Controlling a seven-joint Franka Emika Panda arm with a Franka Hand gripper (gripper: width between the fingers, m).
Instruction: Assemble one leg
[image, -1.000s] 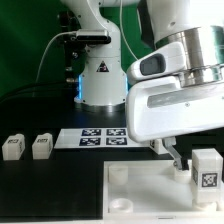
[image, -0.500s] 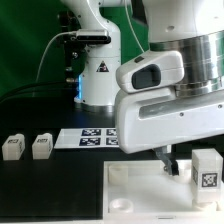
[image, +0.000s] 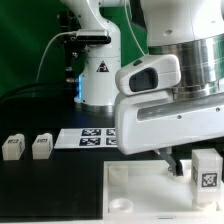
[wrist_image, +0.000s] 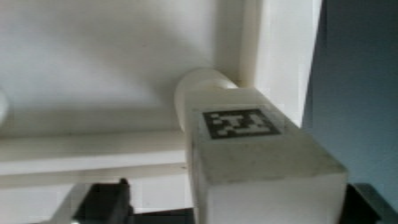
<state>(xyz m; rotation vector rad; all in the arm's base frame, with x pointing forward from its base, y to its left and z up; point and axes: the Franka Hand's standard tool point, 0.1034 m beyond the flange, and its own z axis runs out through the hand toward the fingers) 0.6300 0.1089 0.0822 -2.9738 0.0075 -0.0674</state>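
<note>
Black counter (image: 50, 175) carrying everything. White arm (image: 170, 90) filling exterior view's right, leaning low over big white panel (image: 130, 195). Marker board (image: 90, 137) lying behind panel. Tagged leg (image: 207, 168) standing upright at panel's edge on exterior view's right, just beside pincer (image: 172, 160). Two spare legs (image: 13, 147) sitting close together at exterior view's left. Wrist view showing one dark finger (wrist_image: 111, 200) staying clear of leg (wrist_image: 249, 150); pincer wide open, holding nothing.

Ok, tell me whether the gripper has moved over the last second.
Yes. The gripper has shifted toward the exterior view's left, and its body now covers more of the marker board than before.
</note>
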